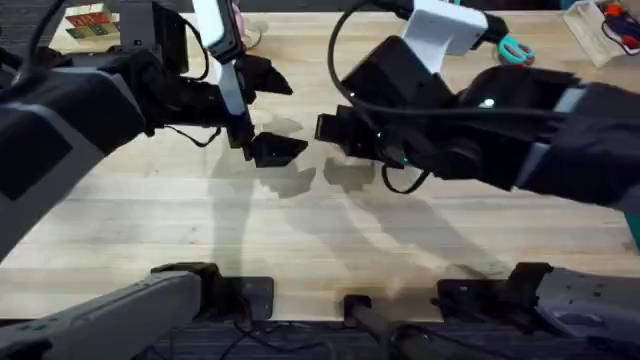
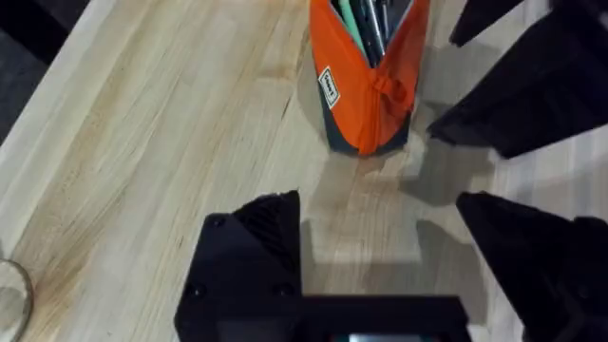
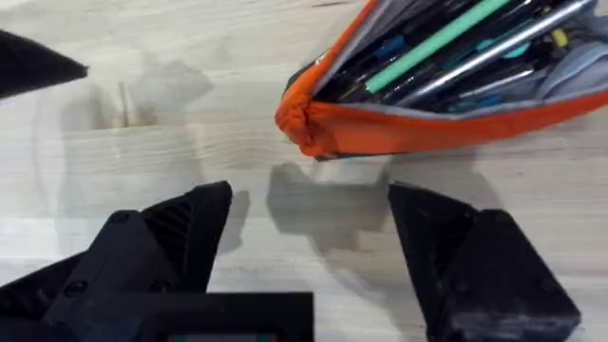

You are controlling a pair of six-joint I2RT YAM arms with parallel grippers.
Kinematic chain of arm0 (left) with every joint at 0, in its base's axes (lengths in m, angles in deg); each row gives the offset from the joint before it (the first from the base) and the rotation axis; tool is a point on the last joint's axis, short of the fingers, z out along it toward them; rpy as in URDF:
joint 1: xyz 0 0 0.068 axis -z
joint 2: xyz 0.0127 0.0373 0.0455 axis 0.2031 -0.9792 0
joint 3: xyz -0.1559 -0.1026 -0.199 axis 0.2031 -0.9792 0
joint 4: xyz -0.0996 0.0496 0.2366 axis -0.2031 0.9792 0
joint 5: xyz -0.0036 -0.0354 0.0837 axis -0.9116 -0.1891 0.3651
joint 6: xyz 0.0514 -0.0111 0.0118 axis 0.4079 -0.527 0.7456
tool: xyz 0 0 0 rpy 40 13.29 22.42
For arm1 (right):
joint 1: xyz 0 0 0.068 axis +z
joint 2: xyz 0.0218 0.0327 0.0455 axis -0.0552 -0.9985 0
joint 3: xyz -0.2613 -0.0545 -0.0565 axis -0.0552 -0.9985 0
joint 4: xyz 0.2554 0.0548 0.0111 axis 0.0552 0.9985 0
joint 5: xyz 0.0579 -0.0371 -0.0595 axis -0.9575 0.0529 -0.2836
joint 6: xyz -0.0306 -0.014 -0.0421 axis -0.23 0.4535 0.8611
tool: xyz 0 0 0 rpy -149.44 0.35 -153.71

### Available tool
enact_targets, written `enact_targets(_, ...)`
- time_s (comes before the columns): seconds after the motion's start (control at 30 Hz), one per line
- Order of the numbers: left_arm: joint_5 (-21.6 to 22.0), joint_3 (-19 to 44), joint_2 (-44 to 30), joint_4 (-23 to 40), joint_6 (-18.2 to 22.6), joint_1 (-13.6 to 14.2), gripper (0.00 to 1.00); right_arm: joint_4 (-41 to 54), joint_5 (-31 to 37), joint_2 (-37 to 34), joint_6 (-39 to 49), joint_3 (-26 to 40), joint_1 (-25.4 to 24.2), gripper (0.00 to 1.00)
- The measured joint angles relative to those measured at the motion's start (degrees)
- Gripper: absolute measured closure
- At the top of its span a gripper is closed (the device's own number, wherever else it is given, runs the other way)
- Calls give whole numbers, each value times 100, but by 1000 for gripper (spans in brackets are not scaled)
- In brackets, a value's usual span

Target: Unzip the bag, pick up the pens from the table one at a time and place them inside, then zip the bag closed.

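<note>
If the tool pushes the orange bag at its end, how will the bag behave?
The bag is fabric, so its end would probably crumple rather than slide stiffly. It is open, with a green pen and others inside; they likely stiffen it lengthwise and add weight. A hard push might spill them.

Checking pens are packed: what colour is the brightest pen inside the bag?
Bright green pen, clearest in right wrist view.

One orange bag point(image 3: 446, 119), one green pen point(image 3: 432, 47), perhaps more pens inside.
</note>
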Motion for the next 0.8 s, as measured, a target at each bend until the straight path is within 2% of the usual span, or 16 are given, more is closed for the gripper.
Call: enact_targets(0.8, 0, 0, 0, 0, 0, 0, 8, -812, 505, -863, -39, 0, 0, 5)
